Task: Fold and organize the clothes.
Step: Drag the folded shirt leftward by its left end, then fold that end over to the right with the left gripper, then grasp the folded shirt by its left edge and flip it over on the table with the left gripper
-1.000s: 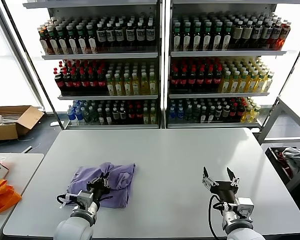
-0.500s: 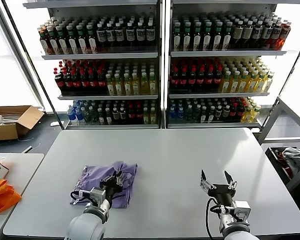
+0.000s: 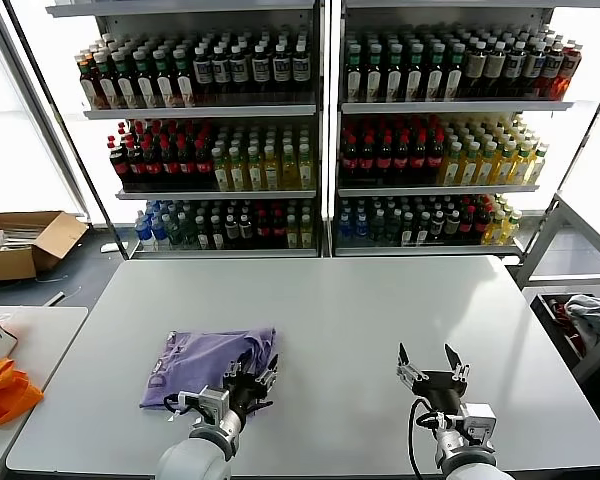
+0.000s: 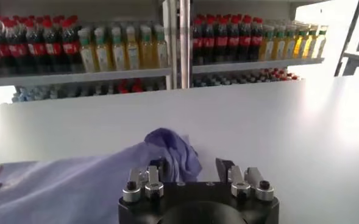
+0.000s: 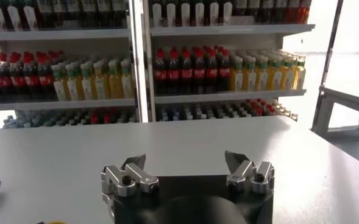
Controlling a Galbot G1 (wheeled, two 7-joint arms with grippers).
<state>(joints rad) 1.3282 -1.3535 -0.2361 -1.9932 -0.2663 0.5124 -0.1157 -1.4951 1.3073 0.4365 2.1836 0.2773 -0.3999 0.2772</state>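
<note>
The clothes are one lavender T-shirt [image 3: 205, 352], lying folded over on the white table [image 3: 380, 310] at its near left. My left gripper [image 3: 257, 372] sits at the shirt's near right corner with its jaws open. In the left wrist view, a bunched-up edge of the shirt [image 4: 173, 149] rises just ahead of the left gripper [image 4: 191, 167], close to one fingertip and not pinched. My right gripper [image 3: 427, 363] hovers open over bare table at the near right. Nothing lies between its fingers, as the right wrist view of the right gripper [image 5: 184, 161] shows.
Shelves of bottles [image 3: 320, 130] stand behind the table. An orange bag [image 3: 5, 392] lies on a side table at the left, and a cardboard box [image 3: 25, 243] sits on the floor behind it. A grey-white cloth bundle [image 3: 590, 312] rests in a rack at the right.
The left gripper drew the shirt's raised part to the right and toward the near edge, then opened and let it go. The shirt lies flatter. The right gripper drifted slightly left.
</note>
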